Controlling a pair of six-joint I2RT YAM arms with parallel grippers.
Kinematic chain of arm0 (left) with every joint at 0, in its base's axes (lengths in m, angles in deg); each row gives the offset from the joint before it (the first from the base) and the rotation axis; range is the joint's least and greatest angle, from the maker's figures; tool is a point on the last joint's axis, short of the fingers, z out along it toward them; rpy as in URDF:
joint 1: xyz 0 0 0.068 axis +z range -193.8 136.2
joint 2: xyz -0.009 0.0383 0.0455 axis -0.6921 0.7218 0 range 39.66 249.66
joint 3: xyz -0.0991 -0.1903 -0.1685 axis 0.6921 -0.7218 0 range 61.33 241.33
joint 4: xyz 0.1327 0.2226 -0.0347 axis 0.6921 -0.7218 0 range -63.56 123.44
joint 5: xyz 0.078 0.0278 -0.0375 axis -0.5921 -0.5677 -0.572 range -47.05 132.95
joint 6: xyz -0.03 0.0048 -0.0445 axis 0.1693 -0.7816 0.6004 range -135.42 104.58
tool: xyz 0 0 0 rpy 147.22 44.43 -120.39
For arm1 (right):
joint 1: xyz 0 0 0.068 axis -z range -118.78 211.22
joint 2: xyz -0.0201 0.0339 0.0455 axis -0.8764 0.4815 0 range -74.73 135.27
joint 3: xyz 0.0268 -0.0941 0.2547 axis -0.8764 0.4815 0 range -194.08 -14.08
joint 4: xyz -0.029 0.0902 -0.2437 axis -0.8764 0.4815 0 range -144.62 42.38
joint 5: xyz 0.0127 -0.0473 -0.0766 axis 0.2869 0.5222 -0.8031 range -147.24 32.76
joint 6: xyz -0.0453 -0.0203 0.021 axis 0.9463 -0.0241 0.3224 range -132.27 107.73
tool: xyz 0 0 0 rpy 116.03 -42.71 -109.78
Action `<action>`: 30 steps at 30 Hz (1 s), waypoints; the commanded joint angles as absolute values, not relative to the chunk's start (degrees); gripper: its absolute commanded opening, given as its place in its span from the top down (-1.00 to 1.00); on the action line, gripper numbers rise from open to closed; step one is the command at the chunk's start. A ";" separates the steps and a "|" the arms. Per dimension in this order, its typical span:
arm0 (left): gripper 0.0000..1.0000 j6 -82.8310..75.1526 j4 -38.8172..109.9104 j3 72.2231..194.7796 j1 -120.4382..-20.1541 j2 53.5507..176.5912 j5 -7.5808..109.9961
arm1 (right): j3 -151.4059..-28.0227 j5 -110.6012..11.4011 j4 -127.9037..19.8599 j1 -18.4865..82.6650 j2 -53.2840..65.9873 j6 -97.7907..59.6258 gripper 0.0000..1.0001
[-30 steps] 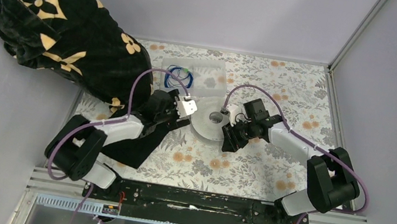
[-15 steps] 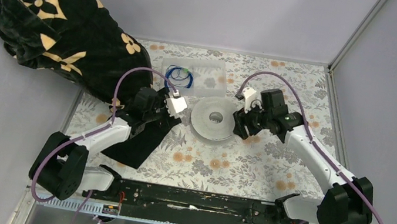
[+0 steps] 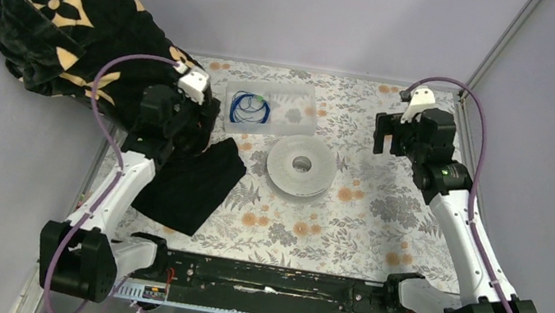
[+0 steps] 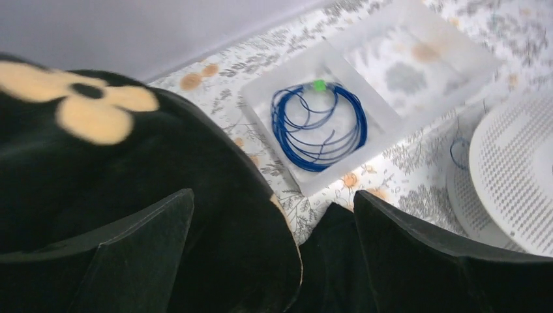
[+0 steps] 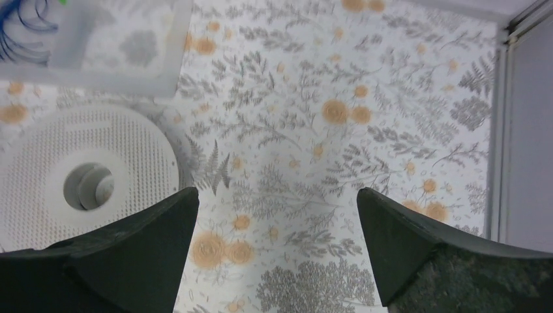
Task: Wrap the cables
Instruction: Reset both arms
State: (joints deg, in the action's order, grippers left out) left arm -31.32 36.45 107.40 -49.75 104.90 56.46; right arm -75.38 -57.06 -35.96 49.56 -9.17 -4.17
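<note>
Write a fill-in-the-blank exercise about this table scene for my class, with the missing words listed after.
The blue cables lie coiled in the clear tray's ___ compartment. The coil carries a small ___ tag. The white perforated disc has a round ___ at its centre. The left claw and the right claw are both ___ and empty.
Missing words: left; green; hole; open.

The left arm point(image 3: 114, 186) and right arm point(image 3: 466, 234) have white links, black joints. Purple hoses point(image 3: 95, 89) run along both; the fingers point(image 4: 417, 261) are black
</note>
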 commanded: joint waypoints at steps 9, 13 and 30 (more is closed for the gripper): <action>-1.00 -16.01 46.62 102.08 -43.04 92.42 57.38 | -64.74 -61.04 -51.87 50.98 -23.41 -5.86 -0.98; -1.00 -15.43 43.75 102.49 -42.38 88.75 56.83 | -64.65 -56.79 -49.97 53.59 -25.50 -6.45 -0.98; -1.00 -15.24 38.13 103.80 -42.31 84.08 58.46 | -63.59 -52.50 -49.64 56.71 -28.17 -5.55 -0.98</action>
State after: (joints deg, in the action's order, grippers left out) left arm -16.09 38.48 102.57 -42.71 83.87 59.44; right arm -63.88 -53.41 -46.74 56.35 -27.24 -6.49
